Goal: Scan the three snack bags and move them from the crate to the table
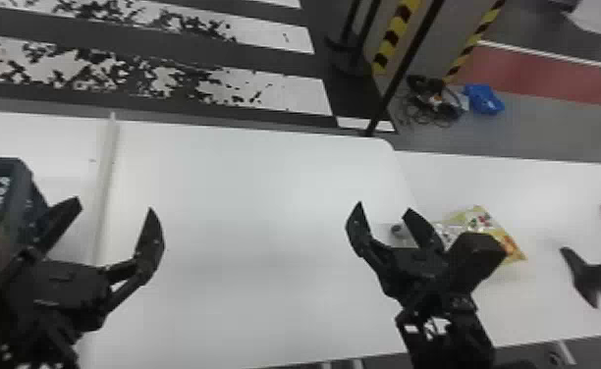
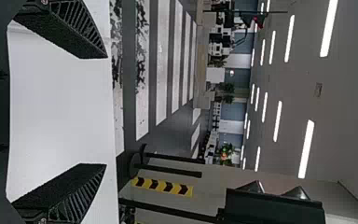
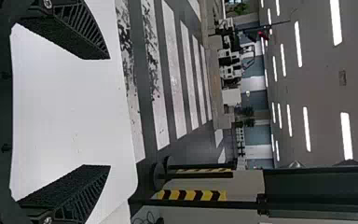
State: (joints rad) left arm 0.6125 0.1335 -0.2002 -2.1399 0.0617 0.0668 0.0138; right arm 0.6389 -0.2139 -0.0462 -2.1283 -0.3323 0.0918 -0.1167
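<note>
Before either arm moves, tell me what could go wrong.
The left gripper overlaps the crate in the head view, so a move left might knock its wall. The right gripper partly overlaps the yellow snack bag there; swinging right, if low, could shove it.

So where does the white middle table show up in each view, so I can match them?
Head view: the white middle table spans the centre.
Left wrist view: between the open fingers of the left gripper.
Right wrist view: between the open fingers of the right gripper, with a rounded corner farther out.
Shared landmark: the worn white floor stripes beyond its far edge.
</note>
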